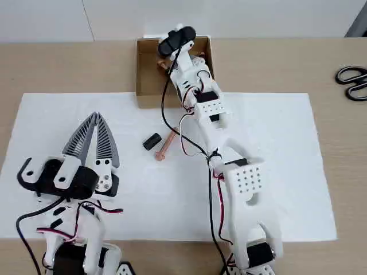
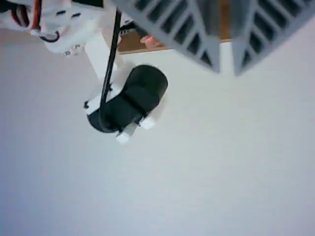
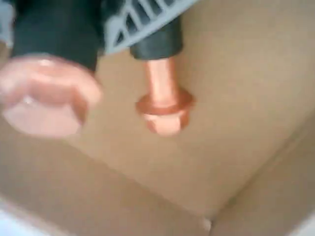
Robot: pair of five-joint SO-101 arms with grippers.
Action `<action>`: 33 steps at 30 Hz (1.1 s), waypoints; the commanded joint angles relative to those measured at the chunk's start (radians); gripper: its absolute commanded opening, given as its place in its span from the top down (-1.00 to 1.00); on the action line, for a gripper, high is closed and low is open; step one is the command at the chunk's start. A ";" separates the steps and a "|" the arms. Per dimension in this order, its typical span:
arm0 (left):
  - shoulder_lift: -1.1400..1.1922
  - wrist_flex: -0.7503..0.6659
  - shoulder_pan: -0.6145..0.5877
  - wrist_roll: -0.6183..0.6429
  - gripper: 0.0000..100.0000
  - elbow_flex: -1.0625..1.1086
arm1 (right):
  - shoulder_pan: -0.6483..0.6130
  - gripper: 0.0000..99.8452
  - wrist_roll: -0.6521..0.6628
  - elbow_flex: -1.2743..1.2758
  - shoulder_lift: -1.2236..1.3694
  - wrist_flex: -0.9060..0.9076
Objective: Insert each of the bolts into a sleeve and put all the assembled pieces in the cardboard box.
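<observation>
Wooden desk (image 1: 321, 57), white paper sheet (image 1: 275, 189) spread across it; scissors (image 1: 352, 82) lie at the right edge, clear of the work.

Cardboard box (image 1: 146, 74) sits at upper centre, at the sheet's far edge. The right arm is stretched into it. Right pincer (image 1: 167, 62) is inside the box and appears to be gripping a finished piece (image 3: 47, 101), a copper bolt pushed through a black sleeve. That piece looks raised off the box floor, so I judge it not yet released. A second finished piece (image 3: 163, 110) lies on the box floor beside it.

Left pincer (image 1: 96, 117) is at lower left over the sheet, its tips drawn nearly together with nothing between them.

At mid-sheet lie one loose sleeve (image 1: 152, 141) and one loose bolt (image 1: 167, 145), just beside each other and not joined.

Progress, as judged: one piece boxed and one about to be dropped in. One pair is left to assemble and box.
</observation>
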 commanded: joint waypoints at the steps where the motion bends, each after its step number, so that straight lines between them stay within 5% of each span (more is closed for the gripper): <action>1: -0.008 -0.021 0.003 0.000 0.99 0.001 | 0.005 0.99 0.009 -0.147 0.039 -0.027; 26: -0.008 -0.021 0.003 0.000 0.99 0.001 | -0.002 0.99 0.006 -0.201 0.082 0.065; 33: -0.008 -0.020 0.003 0.000 0.99 0.001 | -0.004 0.62 0.006 -0.201 0.082 0.159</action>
